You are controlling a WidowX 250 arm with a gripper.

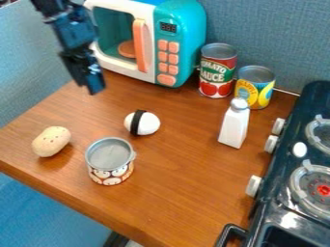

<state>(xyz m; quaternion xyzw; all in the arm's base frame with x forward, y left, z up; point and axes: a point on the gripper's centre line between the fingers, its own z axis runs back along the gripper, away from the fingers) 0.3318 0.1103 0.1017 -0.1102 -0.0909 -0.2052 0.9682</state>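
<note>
Hanging gripper (93,90): high at the far left, over the counter's edge, and no, we can't tell whether it is clenched or released; nothing shows in its grip.

Toy microwave (151,50): right beside it, far left on the wooden counter (184,193), by the wall. Looks like light, hollow plastic, stiff and smooth, likely to slide if pushed. The orange handle (139,46), tall and narrow, gives the best hold, taken across from both sides.

White rice ball (142,122): next out, near side of the microwave, black band around its middle. Probably light; rounded ends may roll, so pinch at the band.

Potato (51,141): near left, likely light, squeezable perhaps; take it across the narrow waist.

Patterned tin (110,161): upright, near side of the rice ball; stiff, slick walls, a rim to grab.

White bottle (234,123): standing to the right, slim, easily tipped; grip the body below its cap.

Red can (218,70) and yellow can (255,87): far side, just beside each other, rigid, maybe heavier.

Stove (274,207): right edge.
</note>
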